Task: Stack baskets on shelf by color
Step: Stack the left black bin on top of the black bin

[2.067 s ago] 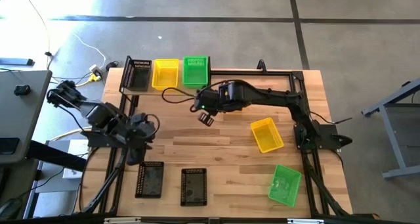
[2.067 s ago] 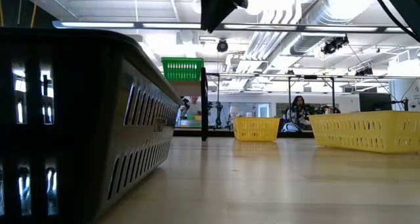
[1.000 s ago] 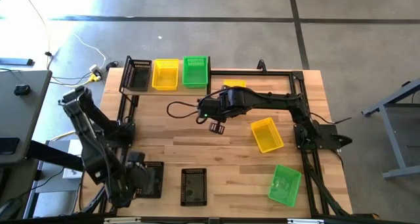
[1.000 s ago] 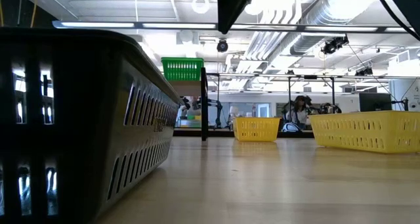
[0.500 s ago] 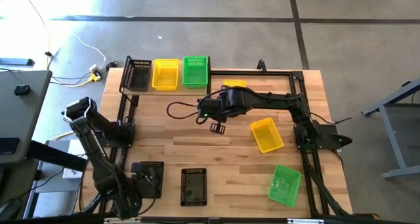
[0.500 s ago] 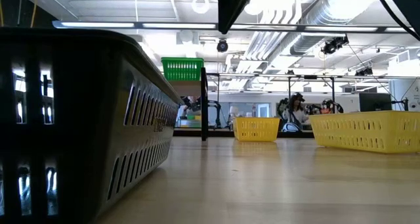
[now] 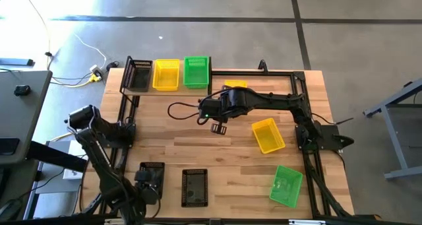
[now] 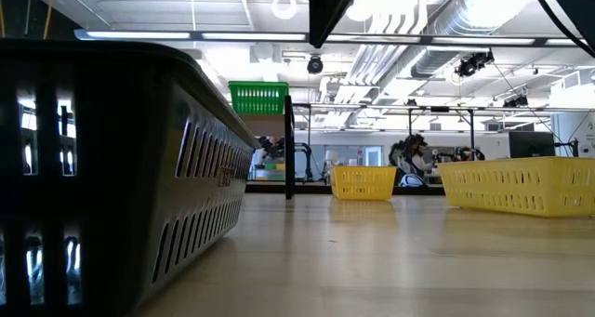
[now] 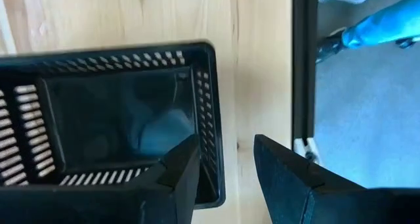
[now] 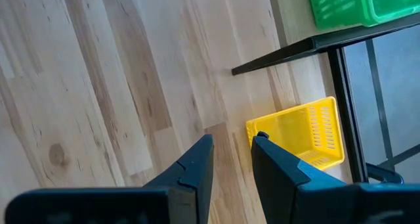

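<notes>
Two claws | left claw (image 9: pixel 226 165) spread astride black basket (image 9: pixel 118 119) wall | right claw (image 10: pixel 233 155) empty, parted, waiting mid-bench | next: pinch wall, lift toward shelf (image 7: pixel 146 91)

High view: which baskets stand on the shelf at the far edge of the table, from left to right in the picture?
black basket → yellow basket → green basket

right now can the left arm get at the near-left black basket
Probably yes. The left tool is open right above the black basket, one finger inside its wall and one outside, with nothing between them.
</notes>
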Available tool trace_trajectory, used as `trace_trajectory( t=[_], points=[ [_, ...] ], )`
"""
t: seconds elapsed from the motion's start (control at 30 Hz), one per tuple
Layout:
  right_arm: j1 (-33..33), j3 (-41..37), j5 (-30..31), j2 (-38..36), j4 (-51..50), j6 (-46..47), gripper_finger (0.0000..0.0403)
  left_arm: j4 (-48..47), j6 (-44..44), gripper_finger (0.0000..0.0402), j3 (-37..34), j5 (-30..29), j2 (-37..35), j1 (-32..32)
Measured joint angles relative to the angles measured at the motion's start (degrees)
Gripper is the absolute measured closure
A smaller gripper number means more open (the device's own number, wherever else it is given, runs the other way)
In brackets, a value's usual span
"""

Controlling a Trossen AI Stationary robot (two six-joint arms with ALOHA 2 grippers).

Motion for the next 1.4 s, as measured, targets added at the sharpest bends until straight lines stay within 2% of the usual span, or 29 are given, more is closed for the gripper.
trace_trajectory(
  t=[0.63, 0.73, 0.97, 1.2, 1.4],
  points=[
    [0.0, 0.0, 0.0, 0.0, 0.0, -0.42, 0.0313, 0.26, -3.1, 0.0272, 0.0, 2.27, 9.59, -0.71],
    [0.0, 0.0, 0.0, 0.0, 0.0, -0.46, 0.0313, 0.48, -3.51, 0.0293, 0.0, 2.57, 10.19, -0.71],
    [0.0, 0.0, 0.0, 0.0, 0.0, -1.93, 0.0313, 0.4, -4.05, 0.0392, 0.0, 2.18, 10.22, -0.71],
    [0.0, 0.0, 0.0, 0.0, -0.34, -4.1, 0.0313, 0.36, -4.01, 0.0397, -0.02, 2.07, 9.0, -0.71],
    [-0.4, 0.0, 0.0, 0.0, -0.6, -6.15, 0.0313, -0.77, -4.4, 0.0399, -0.02, -1.54, 4.17, -0.54]
  ],
)
